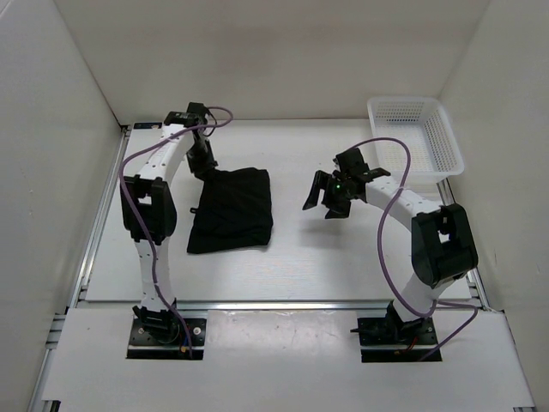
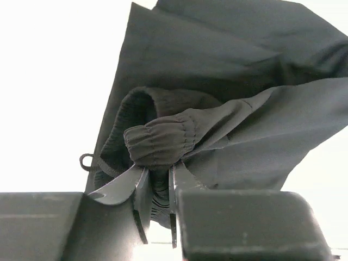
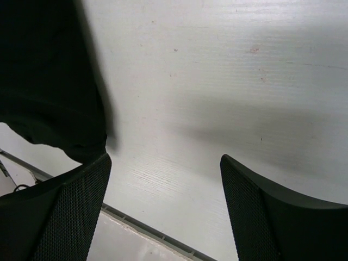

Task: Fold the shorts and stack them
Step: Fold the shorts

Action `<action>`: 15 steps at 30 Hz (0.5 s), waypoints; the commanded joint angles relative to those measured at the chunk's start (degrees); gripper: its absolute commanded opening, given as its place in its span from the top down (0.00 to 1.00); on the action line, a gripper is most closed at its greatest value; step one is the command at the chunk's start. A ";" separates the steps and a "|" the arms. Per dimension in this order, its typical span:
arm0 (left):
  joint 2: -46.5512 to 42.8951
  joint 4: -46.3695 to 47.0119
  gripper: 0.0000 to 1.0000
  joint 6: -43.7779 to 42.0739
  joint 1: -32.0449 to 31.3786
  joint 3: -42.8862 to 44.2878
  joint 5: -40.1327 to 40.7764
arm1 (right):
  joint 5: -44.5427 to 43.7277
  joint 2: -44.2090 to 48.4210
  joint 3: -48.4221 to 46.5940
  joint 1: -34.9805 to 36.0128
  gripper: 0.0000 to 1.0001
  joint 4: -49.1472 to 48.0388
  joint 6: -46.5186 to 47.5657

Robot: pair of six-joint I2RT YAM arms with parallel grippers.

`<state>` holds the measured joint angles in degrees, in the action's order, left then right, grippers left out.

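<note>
**Fold step, opening grasp.** The shorts (image 1: 232, 210) lie as a rumpled, partly doubled heap on the bench (image 1: 300, 266), well to the left of the white mesh basket (image 1: 416, 133) and nearer the arm bases than it is. The left fingers (image 2: 120, 189) pinch a bunched piece of elastic waistband at the heap's far corner, on the side away from the basket. The right fingers (image 3: 60, 212) hang spread and empty over bare bench between the shorts and the basket. The next move is probably to let go of the pinched edge. Soft cloth may drag along whole, so the basket-side edge may need pinning. The bench is matte white and faintly scuffed (a metal rail (image 1: 283, 303) borders it opposite the basket). Plain white walls (image 1: 274, 51) rise behind and beside the basket.
</note>
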<state>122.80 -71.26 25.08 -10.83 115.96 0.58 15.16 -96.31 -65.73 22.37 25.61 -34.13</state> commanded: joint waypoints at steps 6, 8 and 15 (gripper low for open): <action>1.47 0.61 0.15 -1.61 4.32 -4.87 1.26 | -1.97 2.18 -0.18 2.24 0.12 1.03 0.99; 0.25 0.08 0.05 -1.00 4.33 -3.47 3.28 | -3.02 2.79 -0.18 3.72 0.10 2.34 1.52; -12.91 0.68 0.02 1.64 4.33 -8.01 7.87 | -6.37 3.33 -6.06 11.63 0.15 4.54 1.52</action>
<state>121.08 -71.22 25.56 -6.39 109.97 5.93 10.35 -95.13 -67.42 30.48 29.06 -33.67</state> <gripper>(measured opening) 0.992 0.863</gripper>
